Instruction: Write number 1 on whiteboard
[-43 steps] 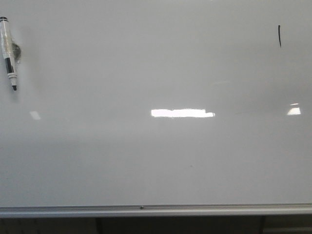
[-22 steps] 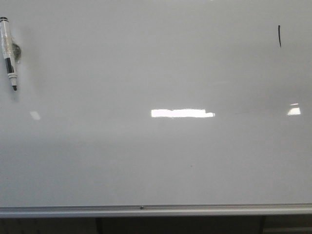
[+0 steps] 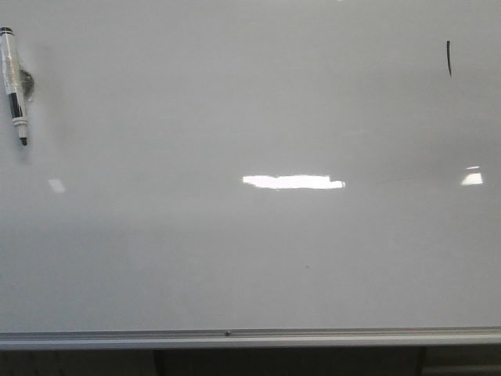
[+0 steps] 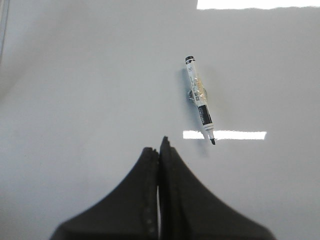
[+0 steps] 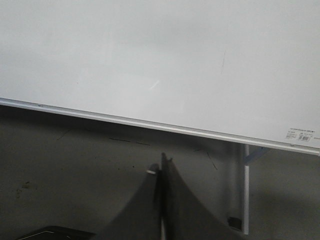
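Note:
The whiteboard (image 3: 258,235) fills the front view, with its silver rail (image 3: 250,338) along the lower edge. The number 1 (image 3: 448,58) is a short black stroke at the upper right of the board; a faint stroke also shows in the right wrist view (image 5: 223,62). A white marker pen with a black tip (image 3: 15,84) sticks to the board at the upper left, and shows in the left wrist view (image 4: 200,99). My left gripper (image 4: 159,146) is shut and empty, back from the pen. My right gripper (image 5: 160,165) is shut and empty, below the board's rail (image 5: 150,124). Neither gripper shows in the front view.
Bright light reflections (image 3: 293,182) lie across the middle of the board. In the right wrist view a dark floor (image 5: 75,165) lies under the board, with a white stand leg (image 5: 245,190) at one side.

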`<state>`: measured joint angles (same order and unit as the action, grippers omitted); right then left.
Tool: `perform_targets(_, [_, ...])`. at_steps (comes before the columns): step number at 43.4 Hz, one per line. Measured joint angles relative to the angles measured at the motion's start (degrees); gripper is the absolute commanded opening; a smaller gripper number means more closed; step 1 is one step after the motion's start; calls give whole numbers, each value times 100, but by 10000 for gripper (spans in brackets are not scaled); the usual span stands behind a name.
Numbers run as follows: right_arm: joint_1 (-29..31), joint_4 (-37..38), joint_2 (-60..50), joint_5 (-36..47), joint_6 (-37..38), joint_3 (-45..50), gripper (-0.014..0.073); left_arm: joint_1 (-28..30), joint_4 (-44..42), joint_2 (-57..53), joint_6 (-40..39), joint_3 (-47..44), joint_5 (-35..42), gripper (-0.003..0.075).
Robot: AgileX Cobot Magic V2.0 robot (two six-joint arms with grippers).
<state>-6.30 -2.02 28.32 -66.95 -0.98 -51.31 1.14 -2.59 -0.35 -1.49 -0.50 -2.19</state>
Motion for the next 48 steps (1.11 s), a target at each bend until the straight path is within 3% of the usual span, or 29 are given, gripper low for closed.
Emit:
perform_targets(18, [80, 0, -408, 371, 0, 426, -68, 0, 0, 0, 0, 0, 0, -20])
perform_targets(33, [641, 0, -2142, 3314, 0, 2906, -68, 0, 0, 0, 0, 0, 0, -20])
perform_targets(48, [703, 0, -2895, 5236, 0, 4748, -68, 0, 0, 0, 0, 0, 0, -20])
